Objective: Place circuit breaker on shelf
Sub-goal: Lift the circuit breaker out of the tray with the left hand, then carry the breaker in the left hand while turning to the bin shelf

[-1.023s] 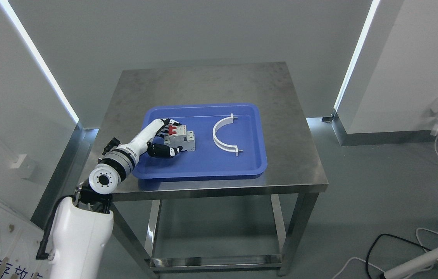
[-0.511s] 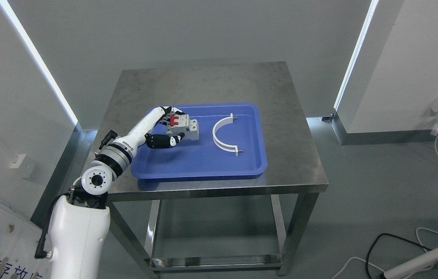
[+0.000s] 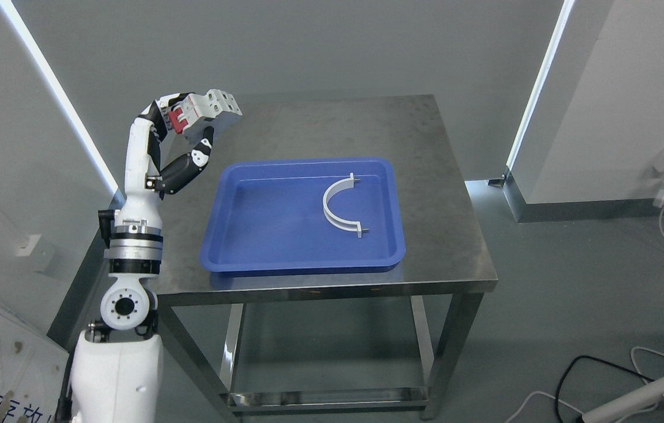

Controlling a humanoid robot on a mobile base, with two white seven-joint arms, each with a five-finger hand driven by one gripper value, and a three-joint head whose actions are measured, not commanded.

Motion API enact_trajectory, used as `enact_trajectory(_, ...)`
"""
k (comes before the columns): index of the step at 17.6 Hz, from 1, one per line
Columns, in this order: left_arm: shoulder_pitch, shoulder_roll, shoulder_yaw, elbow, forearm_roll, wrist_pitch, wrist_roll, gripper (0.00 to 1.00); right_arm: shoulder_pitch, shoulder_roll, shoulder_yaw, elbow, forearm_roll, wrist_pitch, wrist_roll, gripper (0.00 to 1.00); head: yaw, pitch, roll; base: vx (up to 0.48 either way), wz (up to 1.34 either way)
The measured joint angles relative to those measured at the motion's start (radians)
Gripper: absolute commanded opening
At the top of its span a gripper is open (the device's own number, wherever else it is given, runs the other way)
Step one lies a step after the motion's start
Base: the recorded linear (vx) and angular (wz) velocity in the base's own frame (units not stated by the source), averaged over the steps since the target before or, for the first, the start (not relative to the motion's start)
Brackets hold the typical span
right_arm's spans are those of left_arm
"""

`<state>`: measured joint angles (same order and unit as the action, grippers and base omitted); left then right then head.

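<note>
My left hand (image 3: 188, 126) is raised high above the table's left side, its fingers shut on the circuit breaker (image 3: 208, 110), a light grey block with a red switch. The breaker hangs well clear of the blue tray (image 3: 261, 258), up and to the tray's left. The left arm rises nearly upright from the lower left of the picture. Of the shelf, only the lettered board at the lower left shows in this view. My right arm is out of view.
A white curved bracket (image 3: 338, 205) lies in the right half of the blue tray. The tray rests on a steel table (image 3: 438, 235) with a lower rail. Cables (image 3: 602, 376) trail on the floor at the lower right.
The left hand has lifted the circuit breaker out of the tray and swung it up and to the left, high above the table's left edge. The bracket stayed put.
</note>
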<state>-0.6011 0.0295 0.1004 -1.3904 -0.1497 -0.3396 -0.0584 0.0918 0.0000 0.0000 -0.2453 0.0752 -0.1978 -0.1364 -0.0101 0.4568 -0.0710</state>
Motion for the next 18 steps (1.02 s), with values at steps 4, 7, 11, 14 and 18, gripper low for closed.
enact_trajectory(4, 0.096, -0.010, 0.001, -0.087, 0.043, -0.020, -0.128, 0.04, 0.000, 0.000, 0.000, 0.000, 0.000, 0.000, 0.000, 1.00, 0.0000, 0.000, 0.000, -0.103, 0.00)
enact_trajectory(7, 0.138, -0.015, 0.003, -0.144, 0.059, -0.045, -0.215, 0.04, 0.000, 0.000, 0.000, 0.000, 0.000, 0.000, 0.000, 1.00, 0.0000, 0.000, 0.000, -0.206, -0.02)
enact_trajectory(11, 0.184, -0.020, 0.006, -0.203, 0.071, -0.077, -0.248, 0.04, 0.000, 0.000, 0.000, 0.000, 0.000, 0.000, 0.000, 1.00, 0.0000, 0.000, 0.000, -0.327, -0.07)
enact_trajectory(14, 0.210, -0.022, 0.011, -0.233, 0.075, -0.099, -0.255, 0.04, 0.000, 0.000, 0.000, 0.000, 0.000, 0.000, 0.000, 1.00, 0.0000, 0.000, 0.000, -0.350, -0.04)
enact_trajectory(18, 0.229, -0.025, 0.022, -0.264, 0.077, -0.120, -0.258, 0.05, 0.000, 0.000, 0.000, 0.000, 0.000, 0.000, 0.000, 1.00, 0.0000, 0.000, 0.000, -0.408, 0.03)
